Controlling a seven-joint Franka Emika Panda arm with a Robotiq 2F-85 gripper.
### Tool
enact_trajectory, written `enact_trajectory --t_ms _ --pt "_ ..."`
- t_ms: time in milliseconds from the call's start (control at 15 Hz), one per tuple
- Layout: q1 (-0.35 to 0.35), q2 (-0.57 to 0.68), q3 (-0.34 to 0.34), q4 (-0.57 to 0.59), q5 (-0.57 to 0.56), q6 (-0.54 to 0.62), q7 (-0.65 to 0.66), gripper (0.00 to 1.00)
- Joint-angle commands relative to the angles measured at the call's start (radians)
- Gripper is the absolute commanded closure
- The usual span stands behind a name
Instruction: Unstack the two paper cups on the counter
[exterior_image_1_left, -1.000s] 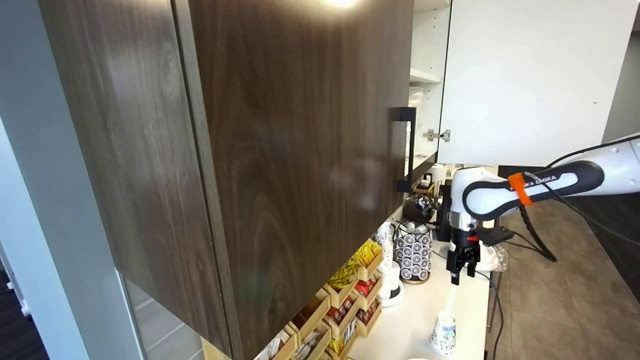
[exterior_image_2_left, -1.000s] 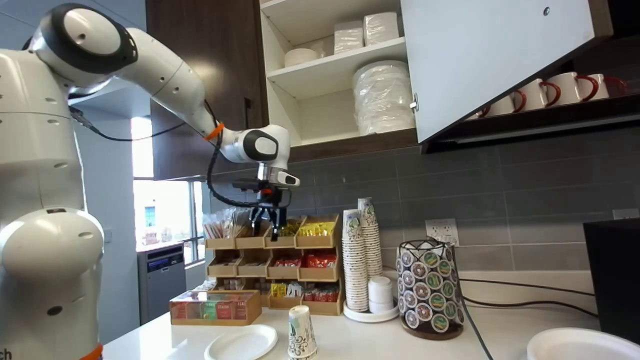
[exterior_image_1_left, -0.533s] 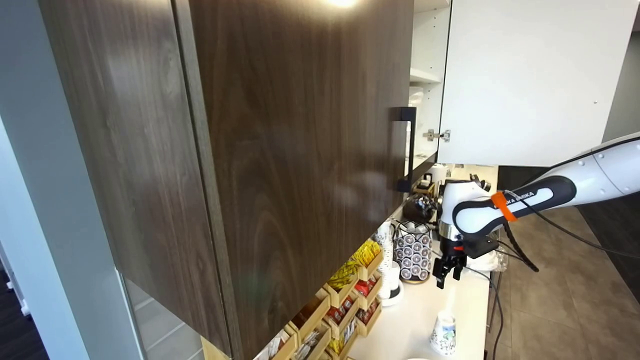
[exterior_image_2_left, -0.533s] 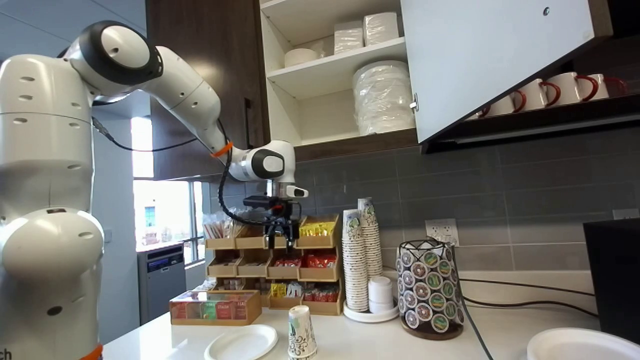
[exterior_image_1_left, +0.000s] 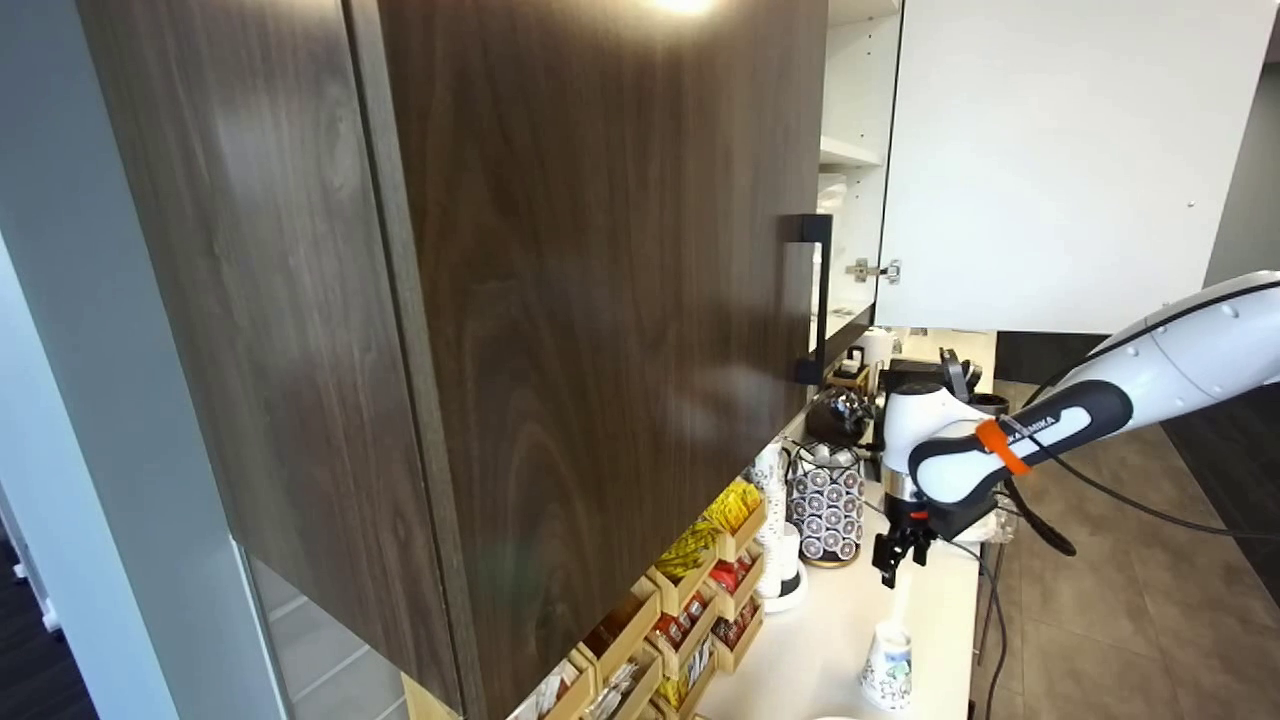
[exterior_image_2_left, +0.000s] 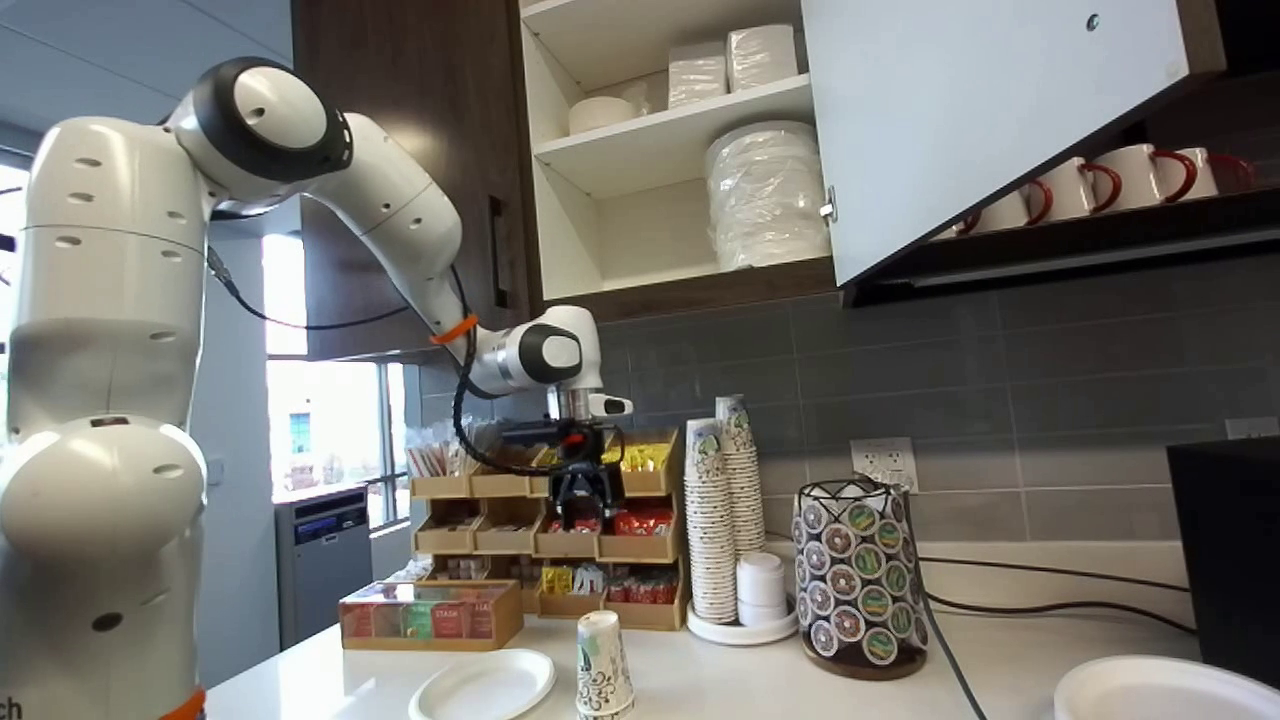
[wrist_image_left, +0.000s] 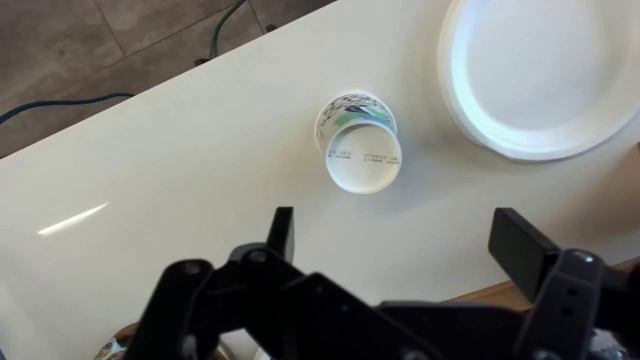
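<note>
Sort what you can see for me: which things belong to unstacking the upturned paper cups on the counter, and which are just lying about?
For the job:
upturned cups
counter
gripper

Just lying about:
plate
packet box
rack
tall cup stacks
pods
mugs

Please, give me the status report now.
Black two-finger gripper open, empty, above white counter. Printed white paper cups inverted, stacked, ungripped. Round white plate beside them, seemingly not blocking.
</note>
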Motion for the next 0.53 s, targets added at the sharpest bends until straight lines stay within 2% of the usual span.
enact_trajectory --t_ms 0,200,467 --pt "0.007 0.087 -0.016 -0.016 -0.087 0.111 0.043 0.00" --pt "0.014 0.151 -0.022 -0.017 -0.079 0.173 0.044 0.00" --pt "0.012 0.212 -0.022 -0.023 -0.037 0.199 0.028 0.00"
